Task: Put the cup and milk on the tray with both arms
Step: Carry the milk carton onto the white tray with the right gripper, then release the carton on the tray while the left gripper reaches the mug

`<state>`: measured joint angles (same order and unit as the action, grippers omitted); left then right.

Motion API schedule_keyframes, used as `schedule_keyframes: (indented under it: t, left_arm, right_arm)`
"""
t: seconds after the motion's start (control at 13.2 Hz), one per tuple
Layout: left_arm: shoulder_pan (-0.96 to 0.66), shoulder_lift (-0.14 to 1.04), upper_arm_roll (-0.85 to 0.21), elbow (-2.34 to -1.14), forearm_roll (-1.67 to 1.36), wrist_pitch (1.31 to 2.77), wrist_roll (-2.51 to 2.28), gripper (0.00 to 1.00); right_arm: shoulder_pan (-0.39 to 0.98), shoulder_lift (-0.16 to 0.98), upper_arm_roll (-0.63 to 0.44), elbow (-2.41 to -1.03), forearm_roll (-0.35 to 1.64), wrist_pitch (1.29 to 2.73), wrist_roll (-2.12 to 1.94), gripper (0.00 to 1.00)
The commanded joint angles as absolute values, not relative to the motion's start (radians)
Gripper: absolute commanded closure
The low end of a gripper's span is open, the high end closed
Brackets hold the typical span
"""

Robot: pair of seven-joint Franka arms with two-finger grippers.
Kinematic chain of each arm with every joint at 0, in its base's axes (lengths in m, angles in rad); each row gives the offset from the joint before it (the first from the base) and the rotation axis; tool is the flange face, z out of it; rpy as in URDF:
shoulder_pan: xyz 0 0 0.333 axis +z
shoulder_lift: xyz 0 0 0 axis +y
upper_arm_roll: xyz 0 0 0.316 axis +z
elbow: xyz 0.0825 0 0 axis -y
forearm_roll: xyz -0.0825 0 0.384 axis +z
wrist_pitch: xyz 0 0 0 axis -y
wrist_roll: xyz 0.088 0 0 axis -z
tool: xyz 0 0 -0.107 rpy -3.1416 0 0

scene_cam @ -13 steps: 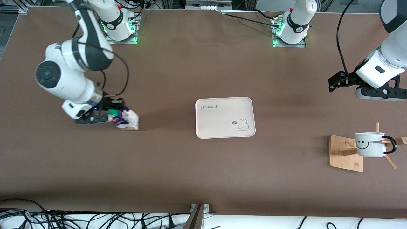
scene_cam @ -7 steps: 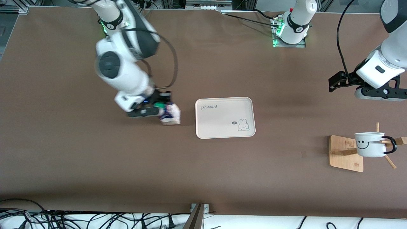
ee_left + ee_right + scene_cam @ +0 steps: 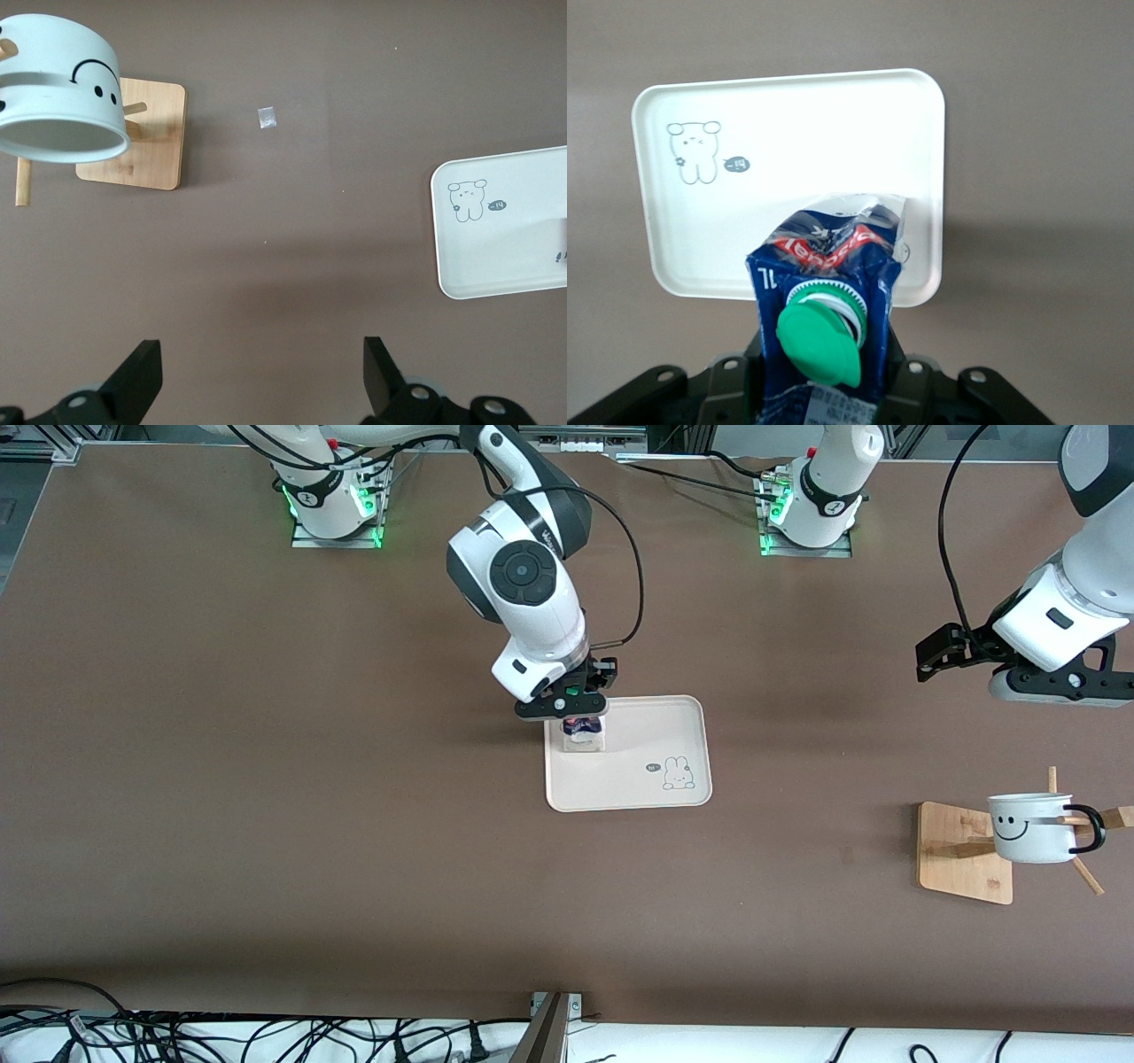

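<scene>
My right gripper (image 3: 574, 701) is shut on the milk (image 3: 584, 732), a blue and white carton with a green cap. It holds the carton upright over the end of the cream tray (image 3: 638, 735) toward the right arm. I cannot tell whether the carton touches the tray. The right wrist view shows the milk (image 3: 824, 283) between the right gripper's jaws (image 3: 824, 363) with the tray (image 3: 788, 150) below. The white smiley cup (image 3: 1032, 828) hangs on a wooden rack at the left arm's end. My left gripper (image 3: 932, 660) is open and empty in the air. In the left wrist view, the left gripper (image 3: 261, 376) is well clear of the cup (image 3: 58, 88) and the tray (image 3: 505, 230).
The wooden rack (image 3: 961, 850) has a flat base and slanted pegs, also seen in the left wrist view (image 3: 151, 133). A small pale scrap (image 3: 267, 118) lies on the brown table between rack and tray. Cables (image 3: 266, 1036) run along the table's near edge.
My right arm has swung from its own end of the table to the tray, carrying the milk with it. The left arm, the cup and the tray have not moved.
</scene>
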<state>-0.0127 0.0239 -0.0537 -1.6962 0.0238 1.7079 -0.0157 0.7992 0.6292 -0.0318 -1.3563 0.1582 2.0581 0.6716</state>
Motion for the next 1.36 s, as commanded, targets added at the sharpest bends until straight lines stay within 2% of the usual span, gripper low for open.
schedule_keyframes:
  t: [0.0, 0.45, 0.61, 0.68, 0.76, 0.98, 1.21, 1.29]
  left_arm:
    - [-0.011, 0.037, -0.055, -1.664, 0.032, 1.683, -0.005, 0.00]
    - [-0.006, 0.043, -0.052, -1.663, 0.023, 1.684, -0.018, 0.00]
    - [-0.006, 0.070, -0.052, -1.629, 0.021, 1.683, -0.023, 0.00]
    - [-0.005, 0.077, -0.051, -1.617, 0.021, 1.681, -0.021, 0.00]
    - [-0.005, 0.081, -0.046, -1.615, 0.023, 1.681, -0.021, 0.00]
    - [-0.005, 0.138, -0.041, -1.585, 0.035, 1.609, -0.009, 0.00]
    - [0.029, 0.277, -0.040, -1.403, 0.029, 1.599, 0.001, 0.00]
    - [0.032, 0.282, -0.040, -1.399, 0.029, 1.598, 0.033, 0.00]
  right_arm:
    - [0.811, 0.666, -0.044, -1.325, 0.106, 2.051, 0.683, 0.51]
    - [0.811, 0.675, -0.044, -1.327, 0.089, 2.051, 0.681, 0.51]
    - [0.811, 0.676, -0.044, -1.327, 0.086, 2.052, 0.680, 0.47]
    - [0.811, 0.676, -0.044, -1.327, 0.086, 2.052, 0.680, 0.33]
    - [0.811, 0.675, -0.044, -1.327, 0.087, 2.051, 0.681, 0.00]
    - [0.804, 0.652, -0.051, -1.322, 0.097, 2.039, 0.675, 0.00]
    - [0.776, 0.569, -0.084, -1.321, 0.101, 1.967, 0.661, 0.00]
    - [0.755, 0.536, -0.100, -1.321, 0.103, 1.938, 0.661, 0.00]
